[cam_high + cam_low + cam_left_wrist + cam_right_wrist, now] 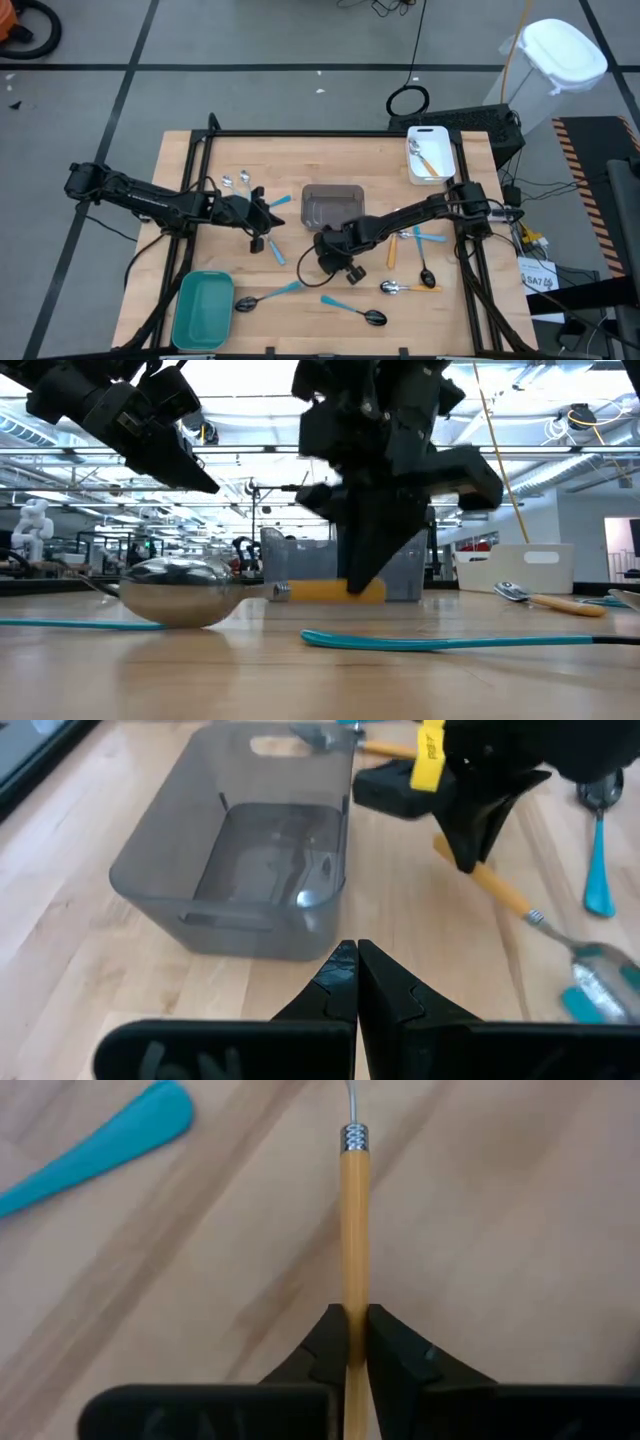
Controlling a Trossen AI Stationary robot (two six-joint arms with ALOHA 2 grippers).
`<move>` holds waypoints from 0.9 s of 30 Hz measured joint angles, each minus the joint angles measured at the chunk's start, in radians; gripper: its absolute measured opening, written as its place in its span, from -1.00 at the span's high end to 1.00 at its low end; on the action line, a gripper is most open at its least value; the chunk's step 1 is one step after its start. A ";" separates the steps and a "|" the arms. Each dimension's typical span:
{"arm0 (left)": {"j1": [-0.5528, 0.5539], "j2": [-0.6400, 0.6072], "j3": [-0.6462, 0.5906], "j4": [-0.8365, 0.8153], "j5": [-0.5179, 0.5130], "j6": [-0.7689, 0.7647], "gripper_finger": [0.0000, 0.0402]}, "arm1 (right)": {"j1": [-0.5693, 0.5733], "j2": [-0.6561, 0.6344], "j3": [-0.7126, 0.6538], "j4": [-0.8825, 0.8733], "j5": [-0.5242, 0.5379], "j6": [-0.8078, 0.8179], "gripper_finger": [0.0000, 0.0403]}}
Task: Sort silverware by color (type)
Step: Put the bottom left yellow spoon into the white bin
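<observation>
On the wooden bench (200,170), loose spoons (360,312) lie scattered around the bins. The teal tray (203,310) near the front-left corner and the grey bin (330,206) at centre look bare; the white tray (432,153) at the back right holds orange-handled spoons. The right hand (352,1342) pinches an orange-handled spoon (352,1230) lying on the bench just in front of the grey bin. The left hand (356,982), pressed together, hangs left of the grey bin.

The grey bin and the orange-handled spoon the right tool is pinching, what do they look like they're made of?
The grey bin looks like smoky translucent plastic, glossy: the wood shows through its walls. The orange-handled spoon seems to have a matte plastic handle, possibly resin, joined by a ridged silver collar to a thin shiny metal neck. The right tool grips the handle.
</observation>
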 joint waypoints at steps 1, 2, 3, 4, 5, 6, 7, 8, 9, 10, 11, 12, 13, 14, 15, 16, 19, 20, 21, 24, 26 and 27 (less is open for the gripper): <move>0.000 0.000 0.000 0.009 0.000 0.000 1.00 | 0.000 -0.014 0.000 -0.012 0.007 0.005 0.92; 0.000 0.000 0.000 0.018 0.000 0.000 1.00 | 0.000 -0.032 0.000 -0.020 0.008 0.009 0.92; 0.000 0.000 0.000 0.023 0.000 0.001 0.99 | 0.000 -0.048 0.000 -0.025 0.012 0.011 0.92; 0.000 0.000 0.000 0.027 0.000 0.001 0.99 | 0.000 -0.064 0.000 -0.034 0.017 0.012 0.92; 0.000 0.000 0.000 0.036 0.000 0.001 0.99 | 0.001 -0.080 0.000 -0.046 0.023 0.013 0.92; 0.000 0.000 0.000 0.041 0.000 0.001 0.99 | 0.001 -0.095 0.000 -0.058 0.026 0.013 0.92; 0.000 0.000 0.000 0.043 0.000 0.001 0.99 | 0.001 -0.111 0.000 -0.068 0.025 0.012 0.92; 0.000 0.000 0.000 0.048 0.000 0.001 0.99 | 0.000 -0.128 0.000 -0.077 0.024 0.010 0.92; 0.000 0.000 0.000 0.056 0.000 0.001 0.99 | 0.000 -0.147 0.000 -0.091 0.024 0.010 0.92; 0.000 0.000 0.000 0.065 0.000 0.002 0.99 | 0.000 -0.165 0.000 -0.106 0.024 0.009 0.92; 0.000 0.000 0.000 0.076 0.000 0.002 0.99 | 0.000 -0.185 0.000 -0.121 0.023 0.008 0.92; -0.001 0.000 0.000 0.088 0.000 0.005 0.99 | 0.000 -0.204 0.000 -0.137 0.023 0.009 0.92; -0.004 0.000 0.000 0.098 0.000 0.016 0.99 | 0.000 -0.222 0.000 -0.152 0.021 0.010 0.92; -0.008 0.000 0.000 0.111 -0.002 0.031 0.99 | 0.000 -0.244 0.000 -0.165 0.019 0.010 0.92; -0.015 0.000 0.000 0.127 -0.003 0.045 0.97 | 0.000 -0.264 -0.001 -0.173 0.019 0.010 0.92; -0.023 0.000 0.000 0.143 -0.003 0.059 0.94 | 0.000 -0.285 -0.007 -0.170 0.018 0.010 0.92; -0.053 0.000 0.000 0.189 -0.028 0.092 0.79 | 0.000 -0.363 -0.066 -0.105 0.017 0.010 0.92; -0.062 0.000 0.000 0.207 -0.040 0.103 0.73 | 0.000 -0.388 -0.097 -0.061 0.016 0.012 0.92; -0.071 0.000 0.000 0.222 -0.053 0.117 0.67 | 0.000 -0.417 -0.134 -0.011 0.016 0.015 0.92; -0.099 0.000 0.000 0.266 -0.080 0.157 0.50 | 0.000 -0.489 -0.259 0.173 0.016 0.033 0.92; -0.112 0.000 0.000 0.297 -0.095 0.182 0.40 | -0.001 -0.527 -0.335 0.315 0.017 0.040 0.92; -0.115 0.000 0.000 0.310 -0.099 0.193 0.36 | -0.001 -0.543 -0.370 0.377 0.018 0.041 0.92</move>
